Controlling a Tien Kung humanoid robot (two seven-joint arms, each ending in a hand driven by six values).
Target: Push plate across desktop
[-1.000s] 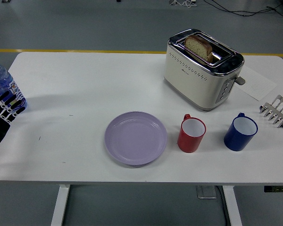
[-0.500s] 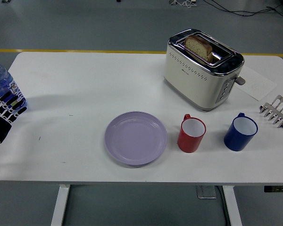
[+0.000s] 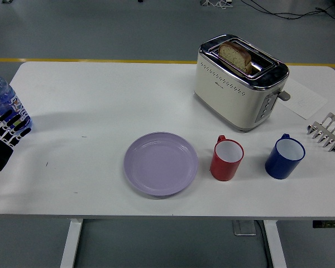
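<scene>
A round lilac plate (image 3: 160,163) lies empty on the white table (image 3: 100,100), near the front edge and a little left of centre. My left hand (image 3: 3,137) shows at the far left edge, well left of the plate and not touching it. Its fingers (image 3: 14,124) are spread and hold nothing. My right arm does not show.
A red mug (image 3: 226,159) stands right next to the plate's right side, a blue mug (image 3: 284,157) further right. A cream toaster (image 3: 239,81) with a bread slice stands at the back right. A metal rack (image 3: 327,132) is at the right edge. A water bottle (image 3: 4,99) stands by my left hand.
My left hand has not moved. The plate and the other things have not moved.
</scene>
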